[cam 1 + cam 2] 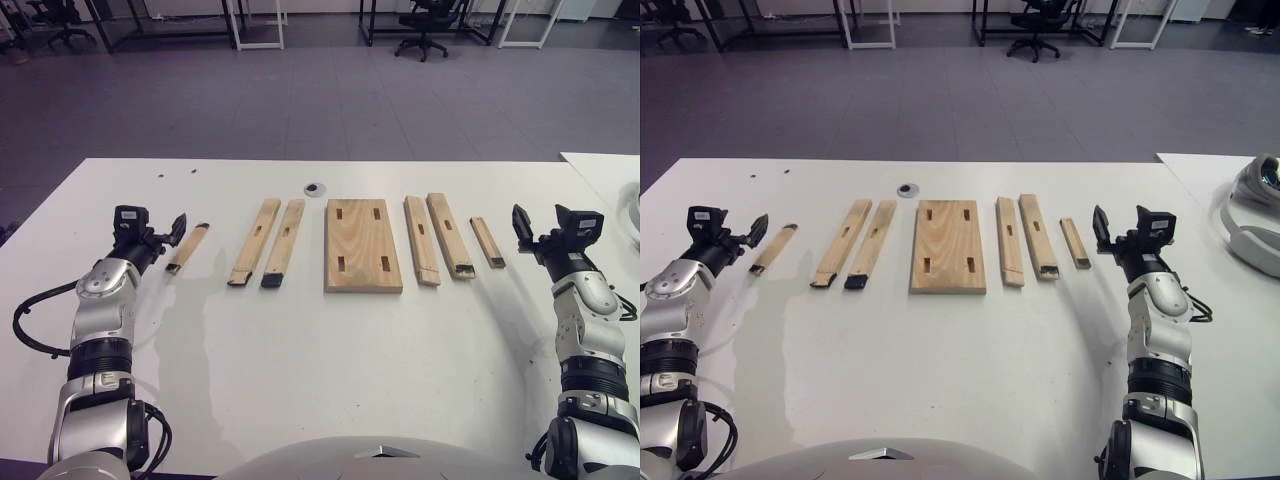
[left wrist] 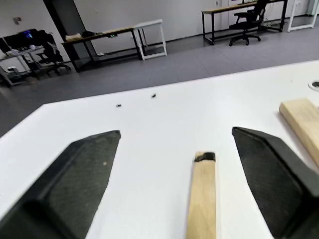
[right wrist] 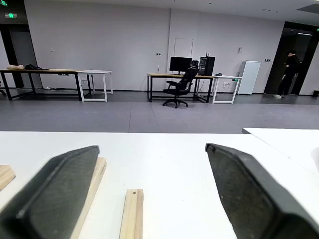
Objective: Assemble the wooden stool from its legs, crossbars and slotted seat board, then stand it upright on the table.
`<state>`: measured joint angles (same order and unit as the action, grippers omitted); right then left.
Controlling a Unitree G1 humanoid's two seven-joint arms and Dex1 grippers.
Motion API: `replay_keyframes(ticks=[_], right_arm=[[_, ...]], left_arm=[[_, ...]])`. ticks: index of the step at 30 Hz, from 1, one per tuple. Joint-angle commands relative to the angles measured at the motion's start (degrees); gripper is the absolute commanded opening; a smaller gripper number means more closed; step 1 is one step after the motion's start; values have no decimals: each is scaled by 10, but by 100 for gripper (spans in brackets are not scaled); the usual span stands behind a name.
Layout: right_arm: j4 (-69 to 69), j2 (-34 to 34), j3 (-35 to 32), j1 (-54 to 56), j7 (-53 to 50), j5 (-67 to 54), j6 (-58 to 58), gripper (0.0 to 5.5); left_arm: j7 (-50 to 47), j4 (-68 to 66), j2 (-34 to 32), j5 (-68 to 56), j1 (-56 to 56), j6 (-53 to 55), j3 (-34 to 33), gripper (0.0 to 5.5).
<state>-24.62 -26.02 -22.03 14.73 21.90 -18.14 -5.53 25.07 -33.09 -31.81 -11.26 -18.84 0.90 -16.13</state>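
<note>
at centre frame the pale seat board (image 1: 363,245) lies flat on the table, four slots showing, well apart from the left gripper (image 2: 176,133) and right gripper (image 3: 152,147), both spread open near the frame's side edges.

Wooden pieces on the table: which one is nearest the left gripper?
The short crossbar at the row's left end, right in front of the open left gripper. The two long legs beside it lie farther toward the seat board.

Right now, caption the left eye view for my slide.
Stool parts laid flat on the table: seat board centred, two legs and a crossbar each side, left gripper and right gripper open outside.
</note>
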Motion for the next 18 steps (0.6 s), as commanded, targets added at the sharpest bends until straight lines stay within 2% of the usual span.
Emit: replay_keyframes(ticks=[1, 6, 18], right_arm=[[-12, 6, 4, 17, -4, 2, -3, 399], [-19, 13, 6, 20, -6, 4, -8, 399], [-32, 11, 12, 25, -10, 12, -10, 399]], left_arm=[[29, -47, -10, 10, 1, 7, 13, 412], [48, -129, -24, 35, 5, 26, 35, 412], [66, -131, -13, 35, 24, 27, 45, 209]])
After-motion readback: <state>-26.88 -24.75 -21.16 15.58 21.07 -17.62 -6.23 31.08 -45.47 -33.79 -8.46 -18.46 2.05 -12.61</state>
